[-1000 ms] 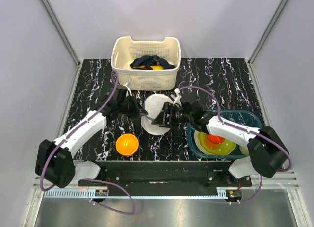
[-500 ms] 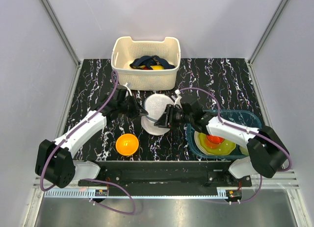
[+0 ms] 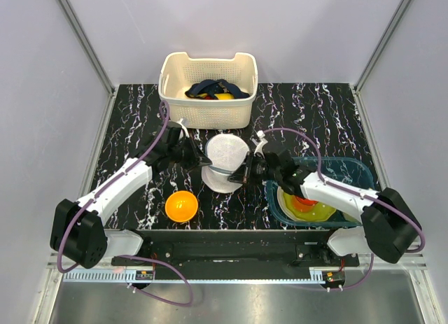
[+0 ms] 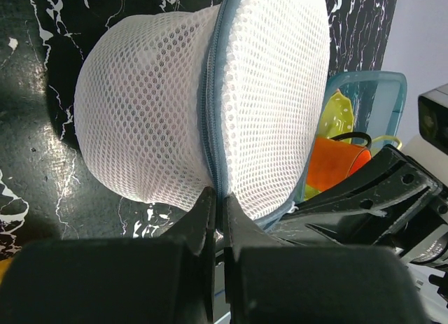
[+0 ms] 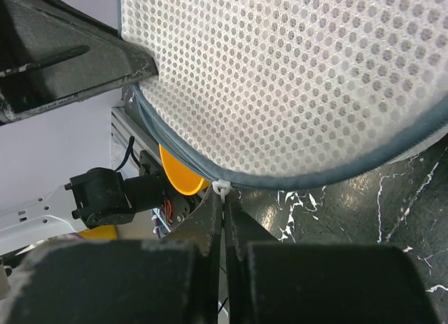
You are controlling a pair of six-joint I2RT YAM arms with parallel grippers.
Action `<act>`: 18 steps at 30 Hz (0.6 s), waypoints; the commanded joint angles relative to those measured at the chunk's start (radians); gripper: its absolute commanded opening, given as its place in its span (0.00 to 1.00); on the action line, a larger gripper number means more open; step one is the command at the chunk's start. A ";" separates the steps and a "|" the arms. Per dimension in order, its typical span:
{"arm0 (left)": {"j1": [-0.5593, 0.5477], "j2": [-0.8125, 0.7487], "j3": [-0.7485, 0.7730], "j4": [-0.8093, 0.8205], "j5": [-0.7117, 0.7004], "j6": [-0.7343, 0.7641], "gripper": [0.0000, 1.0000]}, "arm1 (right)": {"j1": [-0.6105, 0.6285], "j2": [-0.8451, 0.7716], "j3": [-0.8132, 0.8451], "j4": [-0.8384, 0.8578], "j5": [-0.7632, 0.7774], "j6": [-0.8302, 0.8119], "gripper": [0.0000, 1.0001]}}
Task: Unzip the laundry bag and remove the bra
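While left end effector [image 4: 217,198] clamps the seam [image 4: 210,114] of one round white mesh laundry bag [image 3: 225,155], right end effector [image 5: 224,199] pinches its zip pull [image 5: 221,189].

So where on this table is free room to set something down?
Bare tabletop left of the cream basket, and right of it behind the teal bin. Crowded in the centre: left claw and right claw grip the laundry bag, orange bowl beside.

The tabletop [image 3: 336,114] was black, veined with white like marble. Plain pale lilac-grey walls [image 3: 231,23] closed it in at the back and on both sides, with slanting aluminium posts [image 3: 82,40] at the back corners. A black mounting plate [image 3: 231,243] ran along the near edge, above a brushed metal surface [image 3: 231,303]. The light was soft and even.
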 commanded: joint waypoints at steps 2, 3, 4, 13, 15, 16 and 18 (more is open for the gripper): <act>0.039 -0.028 0.039 0.007 0.005 0.028 0.00 | -0.008 -0.078 -0.044 -0.048 0.050 -0.072 0.00; 0.042 -0.028 0.042 0.007 0.005 0.028 0.00 | -0.009 -0.087 -0.067 -0.055 0.051 -0.076 0.00; 0.043 -0.025 0.046 0.008 0.007 0.028 0.00 | -0.009 -0.098 -0.078 -0.068 0.053 -0.084 0.00; 0.051 0.083 0.137 0.051 -0.019 0.002 0.00 | 0.020 -0.202 -0.099 -0.072 0.059 -0.010 0.00; 0.051 0.119 0.180 0.049 -0.018 0.007 0.00 | 0.030 -0.193 -0.087 -0.066 0.054 -0.003 0.00; 0.051 0.151 0.194 0.043 -0.021 0.011 0.00 | 0.038 -0.186 -0.084 -0.055 0.051 0.004 0.00; 0.050 0.174 0.215 0.043 -0.028 0.015 0.00 | 0.052 -0.161 -0.066 -0.042 0.048 0.008 0.00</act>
